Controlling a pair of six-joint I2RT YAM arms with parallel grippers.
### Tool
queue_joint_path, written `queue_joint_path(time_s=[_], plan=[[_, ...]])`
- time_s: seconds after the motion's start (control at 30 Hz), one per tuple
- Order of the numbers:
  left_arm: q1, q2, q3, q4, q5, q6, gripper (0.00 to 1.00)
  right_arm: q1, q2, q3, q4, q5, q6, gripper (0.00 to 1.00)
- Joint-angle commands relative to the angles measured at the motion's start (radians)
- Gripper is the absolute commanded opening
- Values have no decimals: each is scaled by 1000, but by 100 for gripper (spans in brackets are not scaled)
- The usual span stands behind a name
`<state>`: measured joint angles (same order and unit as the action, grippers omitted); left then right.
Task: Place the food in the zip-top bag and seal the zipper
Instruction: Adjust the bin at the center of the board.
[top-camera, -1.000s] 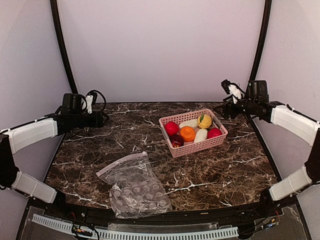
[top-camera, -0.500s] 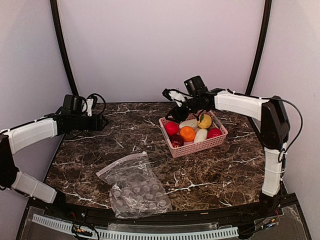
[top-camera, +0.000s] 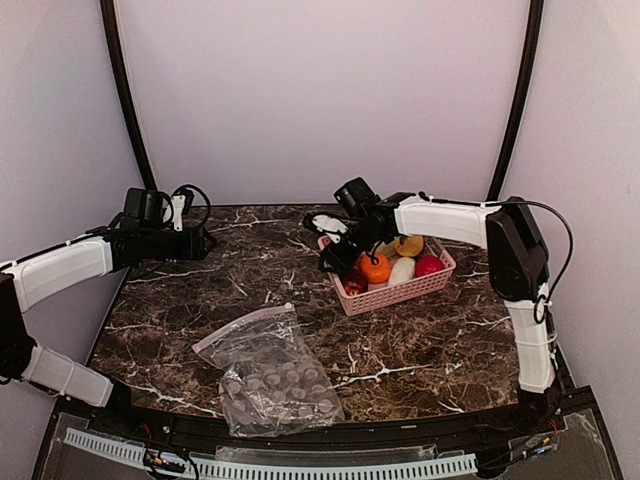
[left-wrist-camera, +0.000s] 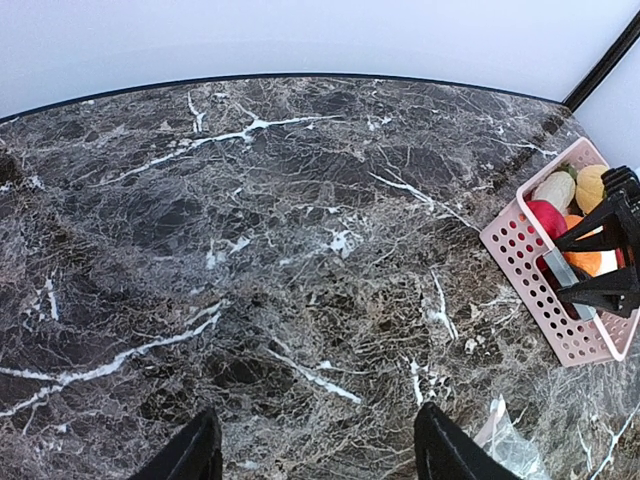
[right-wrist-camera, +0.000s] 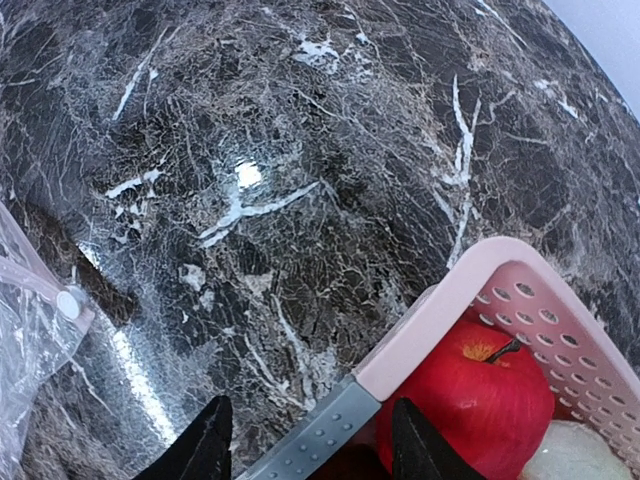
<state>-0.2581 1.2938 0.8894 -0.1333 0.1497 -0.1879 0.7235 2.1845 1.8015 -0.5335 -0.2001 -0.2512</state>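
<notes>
The food lies in a pink slotted basket (top-camera: 440, 268): an orange (top-camera: 376, 267), a yellow fruit (top-camera: 409, 244), two white pieces, a dark red fruit and two red apples (top-camera: 430, 265). My right gripper (top-camera: 333, 255) is open and empty over the basket's left corner. In the right wrist view its jaws (right-wrist-camera: 310, 450) straddle the basket rim (right-wrist-camera: 470, 300), with one red apple (right-wrist-camera: 470, 390) just inside. The clear zip-top bag (top-camera: 272, 372) lies flat near the front edge, its zipper (top-camera: 245, 325) along the far edge. My left gripper (top-camera: 205, 240) is open and empty at the far left, above bare table (left-wrist-camera: 318, 455).
A grey dotted strip (right-wrist-camera: 320, 435) runs along the basket's rim under my right gripper. The basket (left-wrist-camera: 560, 300) and the right gripper (left-wrist-camera: 610, 265) show at the right edge of the left wrist view. A corner of the bag (right-wrist-camera: 30, 330) shows in the right wrist view.
My right arm has swung from the far right across the basket to its left corner and come down lower. The left arm, bag and basket have not moved.
</notes>
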Motion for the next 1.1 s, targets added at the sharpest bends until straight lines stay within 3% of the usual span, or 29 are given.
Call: queue_joint_path(time_s=[0.0, 0.23, 0.5, 0.67, 0.77, 1.0, 1.07], plan=[[-4, -28, 25, -38, 10, -4, 65, 43, -5, 7, -72, 68, -11, 47], [-4, -31, 25, -39, 18, -4, 65, 48, -105, -115, -114, 97, -27, 31], [-4, -19, 31, -51, 46, -2, 66, 47, -359, -413, -118, 149, -116, 17], [-10, 51, 61, -115, 165, 15, 66, 45, -513, -632, -106, 132, -231, 2], [-12, 100, 91, -160, 265, 23, 66, 33, -586, -725, -95, 167, -289, 0], [-12, 173, 69, -304, 344, 35, 61, -38, -749, -844, -93, 135, -397, 0], [-12, 187, 47, -329, 376, 45, 61, -42, -792, -857, -102, 80, -426, 10]])
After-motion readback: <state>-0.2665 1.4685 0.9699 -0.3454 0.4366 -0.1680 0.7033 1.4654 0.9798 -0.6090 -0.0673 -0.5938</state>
